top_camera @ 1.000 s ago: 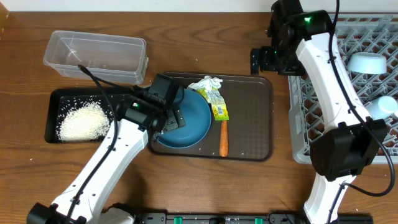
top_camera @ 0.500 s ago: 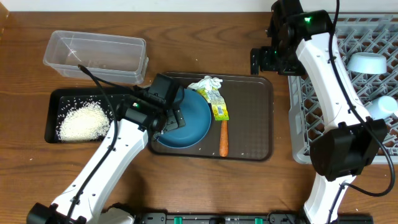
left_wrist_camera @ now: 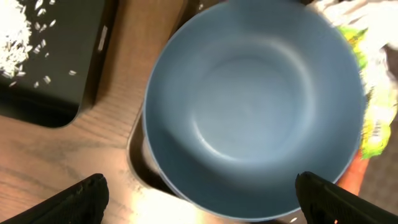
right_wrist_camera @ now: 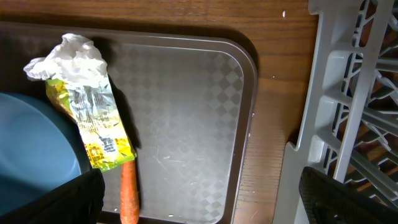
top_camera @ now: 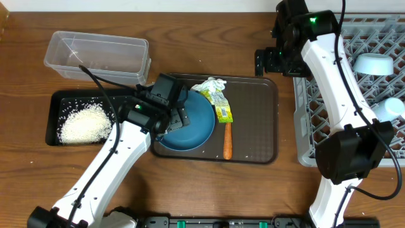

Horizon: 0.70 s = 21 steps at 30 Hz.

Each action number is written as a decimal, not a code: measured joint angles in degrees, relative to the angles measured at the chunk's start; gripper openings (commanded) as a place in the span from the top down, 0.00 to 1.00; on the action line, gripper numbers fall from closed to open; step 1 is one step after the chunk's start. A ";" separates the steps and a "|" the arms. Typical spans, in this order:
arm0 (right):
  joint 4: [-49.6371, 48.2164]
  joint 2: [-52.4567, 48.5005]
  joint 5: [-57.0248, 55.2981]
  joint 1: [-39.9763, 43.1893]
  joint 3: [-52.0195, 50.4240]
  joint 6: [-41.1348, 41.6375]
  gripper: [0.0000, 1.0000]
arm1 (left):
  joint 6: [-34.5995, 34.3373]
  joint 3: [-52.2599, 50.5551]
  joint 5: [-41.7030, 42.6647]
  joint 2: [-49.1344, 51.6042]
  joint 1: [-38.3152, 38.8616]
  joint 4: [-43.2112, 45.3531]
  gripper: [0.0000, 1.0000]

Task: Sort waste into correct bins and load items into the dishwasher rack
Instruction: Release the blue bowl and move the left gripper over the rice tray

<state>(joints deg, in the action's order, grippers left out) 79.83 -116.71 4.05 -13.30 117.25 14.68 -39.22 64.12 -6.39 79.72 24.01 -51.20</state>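
Note:
The dark-blue dish lies empty on the left of the brown serving tray and fills the left wrist view. My left gripper is open over the dish's left rim, its fingertips wide apart. The tissue, wrapper and carrot lie just right of the dish. The rice heap sits in the black tray. My right gripper is open and empty, high over the tray's far right corner. The chopsticks are out of view.
The clear tub stands empty behind the black tray. The grey rack on the right holds the light-blue bowl and the white cup. In the right wrist view the rack's wall stands beside the tray edge.
My left gripper has shifted very slightly to the left over the dish's rim. The right arm and all objects have not moved.

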 measured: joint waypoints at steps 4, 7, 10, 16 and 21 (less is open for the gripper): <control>0.00 0.00 0.00 0.00 0.00 0.00 0.01 | 0.00 0.00 -1.40 0.00 -0.33 -0.20 0.01; 0.00 0.00 0.00 0.00 0.00 0.00 0.01 | -0.04 0.00 -3.15 0.00 -3.06 -3.61 0.01; 0.02 0.00 0.00 0.00 -0.02 0.00 0.01 | 0.00 0.00 -4.39 0.00 -8.39 -6.40 0.01; 0.02 0.00 0.00 0.00 -0.02 0.00 0.01 | -0.04 0.00 -5.42 0.00 -23.10 -10.67 0.01; 0.02 0.00 0.00 0.00 -0.02 0.00 0.01 | -0.04 0.00 -5.97 0.00 -31.78 -11.39 0.01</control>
<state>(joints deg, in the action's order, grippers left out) 79.85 -116.71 4.05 -13.30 117.23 14.68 -39.27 64.12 -12.36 79.72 -7.77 -62.59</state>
